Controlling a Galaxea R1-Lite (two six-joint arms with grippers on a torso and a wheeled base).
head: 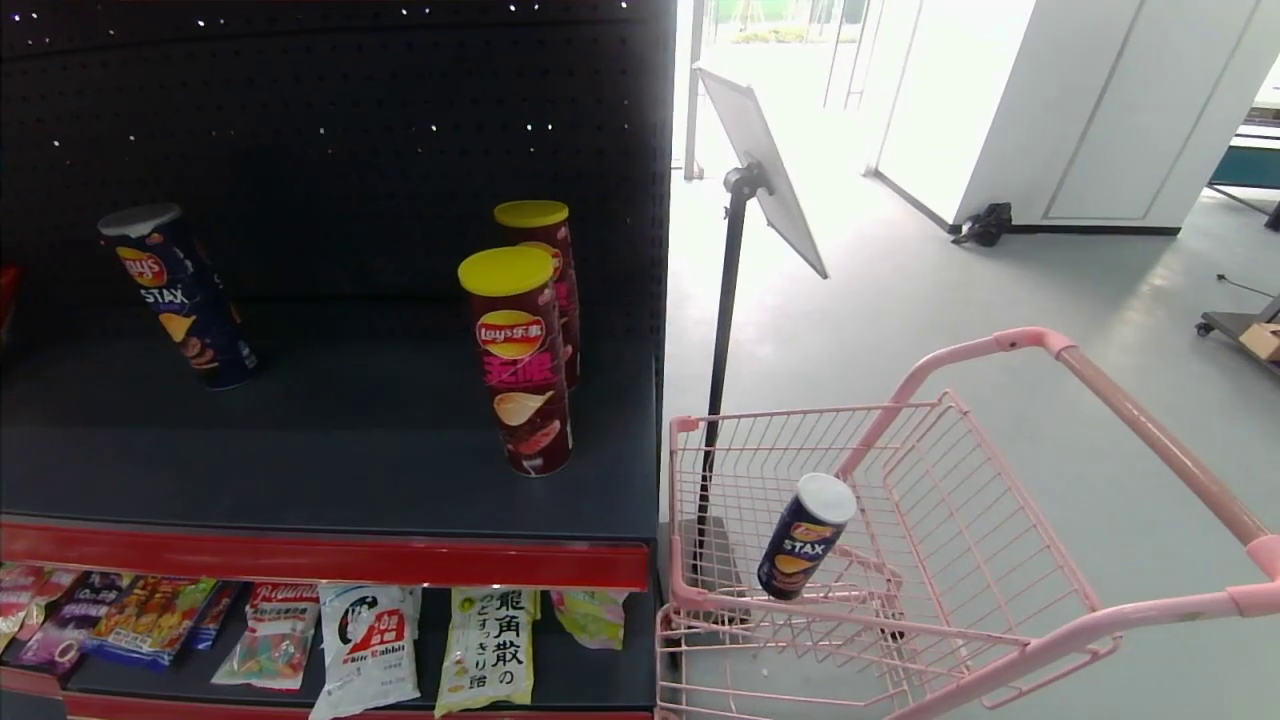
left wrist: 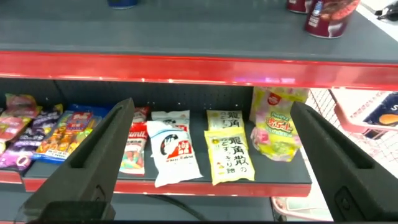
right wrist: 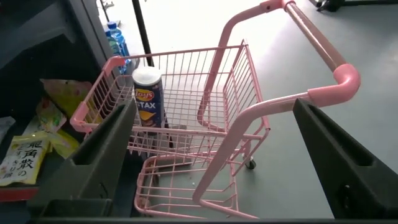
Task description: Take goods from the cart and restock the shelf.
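Note:
A dark blue chip can (head: 805, 535) leans upright in the pink cart (head: 1000, 600), at its corner near the shelf. It also shows in the right wrist view as the blue can (right wrist: 148, 99) inside the cart (right wrist: 217, 81). My right gripper (right wrist: 214, 103) hangs open above and short of the cart, nothing between its fingers (right wrist: 99, 155). On the upper shelf (head: 330, 450) stand another dark blue can (head: 180, 295) at the left and two maroon cans with yellow lids (head: 515, 360), (head: 545, 270). My left gripper (left wrist: 212, 106) is open, facing the lower shelf.
Snack bags (head: 370, 645) lie on the lower shelf below the red shelf edge (head: 330, 558); these bags (left wrist: 230, 152) also face the left gripper. A sign stand (head: 735, 260) rises behind the cart. Open grey floor lies to the right of the cart.

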